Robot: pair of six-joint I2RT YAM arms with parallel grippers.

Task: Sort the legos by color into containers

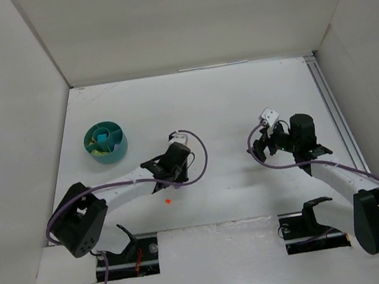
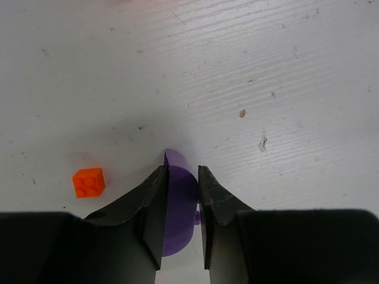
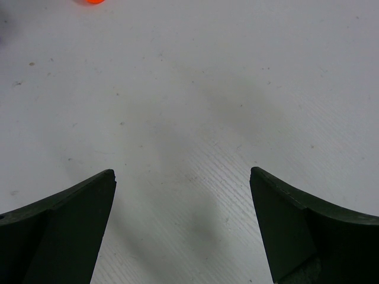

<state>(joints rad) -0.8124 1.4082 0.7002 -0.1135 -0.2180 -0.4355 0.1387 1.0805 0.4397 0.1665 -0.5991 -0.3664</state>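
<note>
Pinching a purple lego [image 2: 180, 204] between its two fingers, the left gripper [image 2: 182, 170] sits low over the tabletop [image 2: 266, 71]. Its jaws are drawn narrow against the piece's flat sides, and the rounded edge pokes out ahead of the tips. Whether the piece rests on the surface or is just clear of it cannot be told from the wrist view. Gripping across the thin faces seems sensible, since a bit this small offers little else to hold. An orange lego [image 2: 89, 182] lies near the gripper, apart from it and untouched, so it looks like a later pick. The teal tub [image 1: 116, 151] stands well apart toward the far left of the tabletop, with something pale lime showing in one wedge (too small to make out more). The purple piece presumably has to travel there next. The right gripper [image 3: 180, 177] hangs over the tabletop on its own side, jaws wide with nothing between them, likely parked out of the left arm's way.
</note>
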